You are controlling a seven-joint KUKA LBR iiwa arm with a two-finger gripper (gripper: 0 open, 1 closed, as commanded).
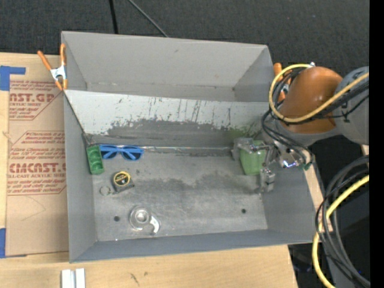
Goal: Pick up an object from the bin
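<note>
Grey metal bin, floor mostly bare. Hand sits low by the right wall, touching a pale green block, the likely target. Can't tell hand state. Blue sunglasses, green brick, tape measure and clear cap lie left, well away from the hand, so the approach is uncluttered.

The arm's wrist hangs beside a green block at the bin's right.

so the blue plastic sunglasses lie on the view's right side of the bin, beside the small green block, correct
No. The camera view shows the blue plastic sunglasses on the view's left side of the grey metal bin, not the right. They do lie beside the small green block.
</note>
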